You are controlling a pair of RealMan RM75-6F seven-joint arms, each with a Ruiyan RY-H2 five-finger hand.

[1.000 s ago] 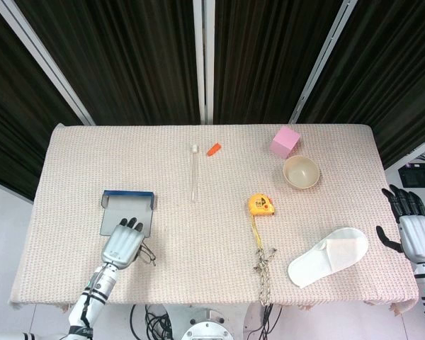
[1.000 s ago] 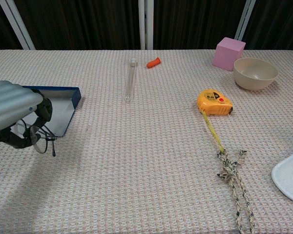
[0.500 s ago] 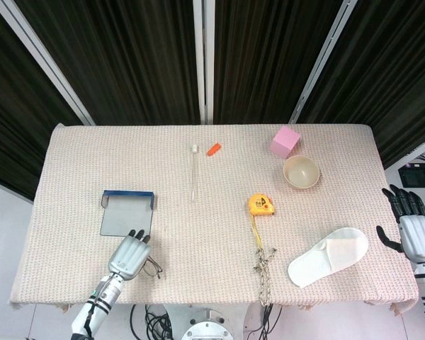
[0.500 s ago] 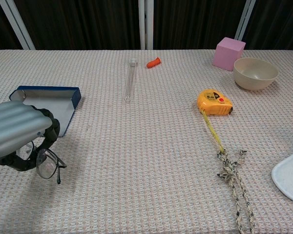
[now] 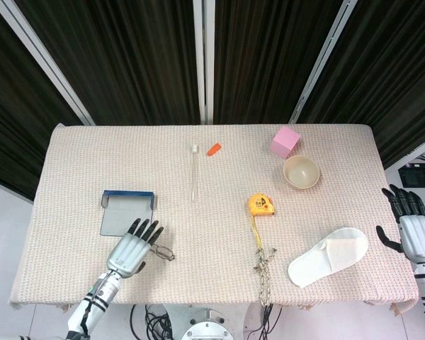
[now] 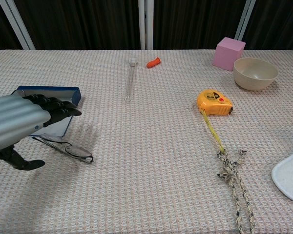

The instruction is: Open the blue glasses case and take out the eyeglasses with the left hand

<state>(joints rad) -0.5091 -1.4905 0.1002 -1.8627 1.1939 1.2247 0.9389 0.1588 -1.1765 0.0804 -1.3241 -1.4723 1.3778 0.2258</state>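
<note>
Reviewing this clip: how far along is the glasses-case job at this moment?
Done: the blue glasses case lies open, and the eyeglasses are out, lying on the table cloth beside it. In hand: nothing; the left hand hovers above them, fingers spread. Left: apparently only withdrawing that hand. The right hand is idle off-table.

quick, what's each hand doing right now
Left hand: open, above the eyeglasses lying on the table.
Right hand: open, holding nothing.

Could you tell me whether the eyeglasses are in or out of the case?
Out: the eyeglasses lie on the cloth beside the open case.
</note>
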